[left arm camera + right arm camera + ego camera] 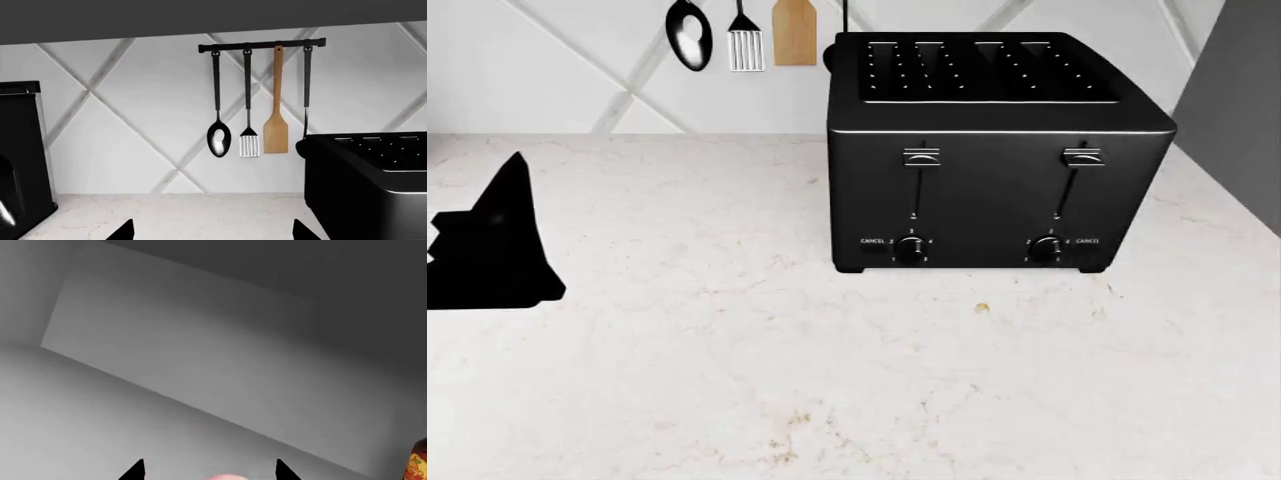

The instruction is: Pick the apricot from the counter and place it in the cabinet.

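In the right wrist view my right gripper (pixel 209 471) is inside the grey cabinet (pixel 200 370). A sliver of the pale pink-peach apricot (pixel 227 477) shows between its two black fingertips at the frame's lower edge, and the gripper looks shut on it. Most of the fruit is out of view. The right gripper does not show in the head view. My left gripper (pixel 213 231) is open and empty, low over the white marble-look counter (pixel 187 212). In the head view it is a black shape (pixel 494 250) at the left.
A black four-slot toaster (pixel 994 150) stands on the counter (pixel 827 380); it is also in the left wrist view (pixel 367 180). A spoon, slotted turner and wooden spatula (pixel 275 130) hang on a wall rail. A black appliance (pixel 20 160) stands to the left of the toaster. A brown jar (pixel 417 460) is in the cabinet.
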Available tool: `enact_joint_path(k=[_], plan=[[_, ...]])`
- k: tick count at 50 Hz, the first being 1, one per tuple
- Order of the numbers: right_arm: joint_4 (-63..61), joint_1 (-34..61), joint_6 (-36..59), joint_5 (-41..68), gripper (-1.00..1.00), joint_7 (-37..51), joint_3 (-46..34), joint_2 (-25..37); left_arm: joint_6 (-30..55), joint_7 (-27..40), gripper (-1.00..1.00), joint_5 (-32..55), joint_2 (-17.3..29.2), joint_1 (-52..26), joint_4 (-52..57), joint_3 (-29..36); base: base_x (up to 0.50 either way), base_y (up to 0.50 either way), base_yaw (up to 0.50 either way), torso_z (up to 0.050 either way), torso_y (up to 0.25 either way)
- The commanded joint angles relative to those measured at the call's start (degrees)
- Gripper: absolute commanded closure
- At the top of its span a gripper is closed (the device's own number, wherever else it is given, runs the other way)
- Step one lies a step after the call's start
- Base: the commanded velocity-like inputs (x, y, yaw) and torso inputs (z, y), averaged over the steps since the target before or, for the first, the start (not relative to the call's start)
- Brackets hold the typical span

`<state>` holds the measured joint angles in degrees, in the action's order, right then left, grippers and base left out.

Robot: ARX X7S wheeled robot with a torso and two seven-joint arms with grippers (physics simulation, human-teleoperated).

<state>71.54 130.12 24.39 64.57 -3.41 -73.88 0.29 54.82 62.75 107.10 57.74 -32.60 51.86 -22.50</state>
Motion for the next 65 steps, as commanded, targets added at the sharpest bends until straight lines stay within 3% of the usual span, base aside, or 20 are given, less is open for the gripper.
enact_joint_path(k=[1, 5, 13, 18, 26, 35, 46, 65], plan=[[1.33, -2.14, -0.23, 3.32, -1.0, -0.41, -7.85, -0.26, 0.15, -0.56, -1.0, -0.43, -0.22, 0.82, 0.0, -0.92, 0.01, 0.0, 0.0, 0.0, 0.0], [-0.34, -0.72, 0.12, 3.8, -1.0, 0.02, -7.37, 0.25, 0.13, -0.6, -1.0, -0.44, -0.17, 0.87, -0.02, -1.0, 0.0, 0.0, 0.0, 0.0, 0.0], [-29.22, 2.05, 8.98, 9.8, -1.0, 16.12, -3.5, 14.16, -0.17, -0.24, -1.0, -0.11, 0.39, -0.04, -0.21, -0.31, 0.0, 0.0, 0.0, 0.0, 0.0], [-40.48, 4.49, 14.8, 12.94, -1.0, 21.99, -0.33, 19.22, -0.33, 0.03, -1.0, -0.43, 0.28, -1.7, -0.5, 1.82, 0.0, 0.0, 0.0, 0.0, 0.0], [-52.52, 4.43, 26.11, 13.75, -1.0, 28.41, 11.08, 22.65, -0.26, -0.25, -1.0, -1.0, -0.07, -1.94, -0.73, 2.46, 0.0, 0.0, 0.0, 0.0, 0.0], [-64.73, 1.85, 32.44, 21.67, -1.0, 37.29, 16.16, 27.19, -0.43, -0.15, -1.0, -1.01, -0.05, -2.6, -0.84, 3.19, 0.0, 0.0, 0.0, 0.0, 0.0], [-74.76, -1.93, 33.93, 28.17, -1.0, 44.07, 18.85, 31.45, -0.72, 0.36, -1.0, -0.83, -0.04, -4.16, -0.96, 5.0, 0.0, 0.0, 0.0, 0.0, 0.0], [-93.03, -13.0, 28.3, 32.65, -1.0, 54.08, 21.47, 37.03, -0.74, 1.46, -1.0, -0.66, -0.36, -8.66, -1.65, 10.05, 0.0, 0.0, 0.0, 0.0, 0.0]])
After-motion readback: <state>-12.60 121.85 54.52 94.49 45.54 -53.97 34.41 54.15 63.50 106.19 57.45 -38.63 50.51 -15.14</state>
